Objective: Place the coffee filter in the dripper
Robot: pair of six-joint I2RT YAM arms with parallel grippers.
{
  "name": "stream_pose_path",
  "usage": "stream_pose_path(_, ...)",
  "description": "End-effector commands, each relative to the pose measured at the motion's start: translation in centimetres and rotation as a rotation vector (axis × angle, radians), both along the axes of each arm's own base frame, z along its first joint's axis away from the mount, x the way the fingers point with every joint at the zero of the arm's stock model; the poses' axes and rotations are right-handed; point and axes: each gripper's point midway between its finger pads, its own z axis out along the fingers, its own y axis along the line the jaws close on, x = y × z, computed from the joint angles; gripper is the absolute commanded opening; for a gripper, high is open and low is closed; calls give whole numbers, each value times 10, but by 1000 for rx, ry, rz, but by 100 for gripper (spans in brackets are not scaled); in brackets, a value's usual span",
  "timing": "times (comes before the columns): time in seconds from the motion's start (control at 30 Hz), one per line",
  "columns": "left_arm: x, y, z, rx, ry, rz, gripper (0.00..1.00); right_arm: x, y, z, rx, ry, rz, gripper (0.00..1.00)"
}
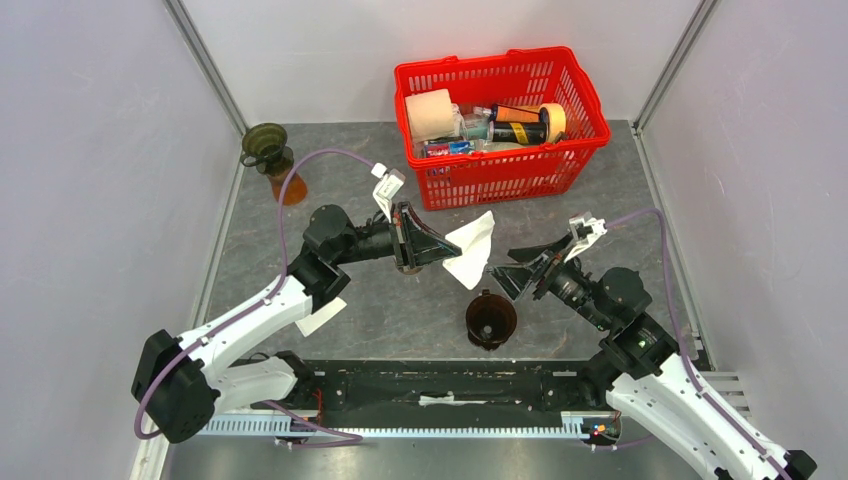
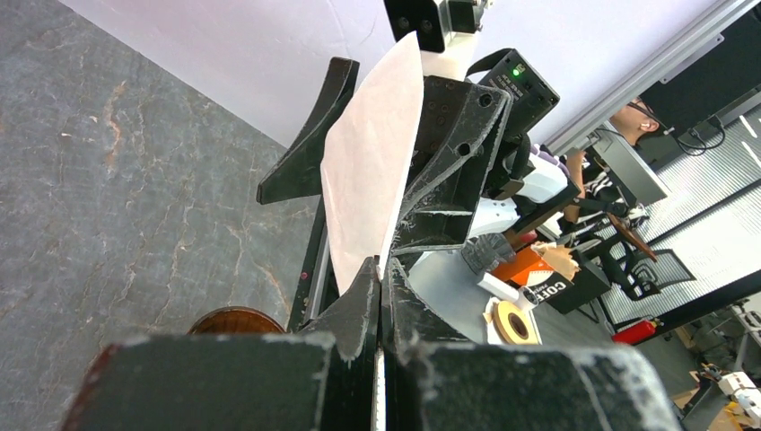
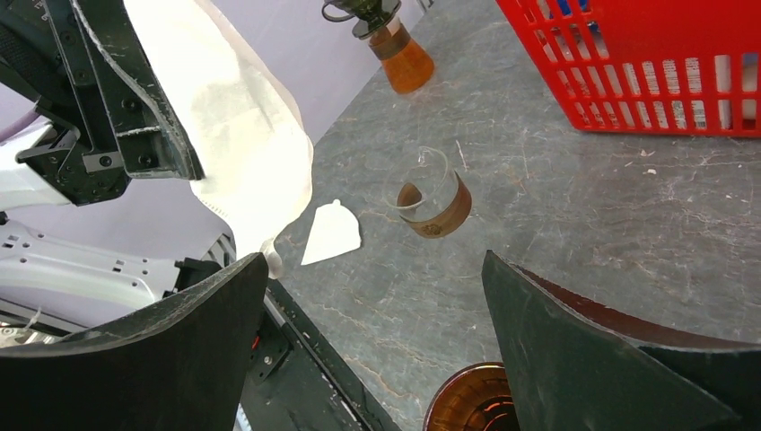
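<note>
My left gripper (image 1: 447, 248) is shut on a white paper coffee filter (image 1: 471, 250), pinching its lower edge (image 2: 372, 180) and holding it in the air. The brown dripper (image 1: 491, 318) stands on the table just below and to the right of the filter; its rim (image 2: 235, 321) shows under my left jaws. My right gripper (image 1: 505, 266) is open, fingers spread wide right beside the filter, with nothing between them. In the right wrist view the filter (image 3: 238, 126) hangs at the upper left, above my left finger, and the dripper (image 3: 476, 400) sits low between the fingers of my right gripper (image 3: 374, 260).
A second filter (image 1: 322, 315) lies flat on the table near my left arm. A glass carafe (image 1: 272, 160) stands at the back left. A red basket (image 1: 590, 110) of items is at the back. A small glass cup (image 3: 435, 202) sits on the table.
</note>
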Motion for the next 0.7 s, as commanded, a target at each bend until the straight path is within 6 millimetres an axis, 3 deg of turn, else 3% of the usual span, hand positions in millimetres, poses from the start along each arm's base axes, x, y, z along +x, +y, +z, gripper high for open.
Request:
stream_pose_path(0.0,-4,0,9,-35,-11,-18,2,5,-3,10,42,-9,-38,97)
stream_pose_path(0.33,-4,-1,11,-56,-7,-22,2,2,13,5,98,38,36,97)
stream_pose_path(0.67,-7,-1,13,-69,2,-41,2,9,8,6,138,26,-11,97)
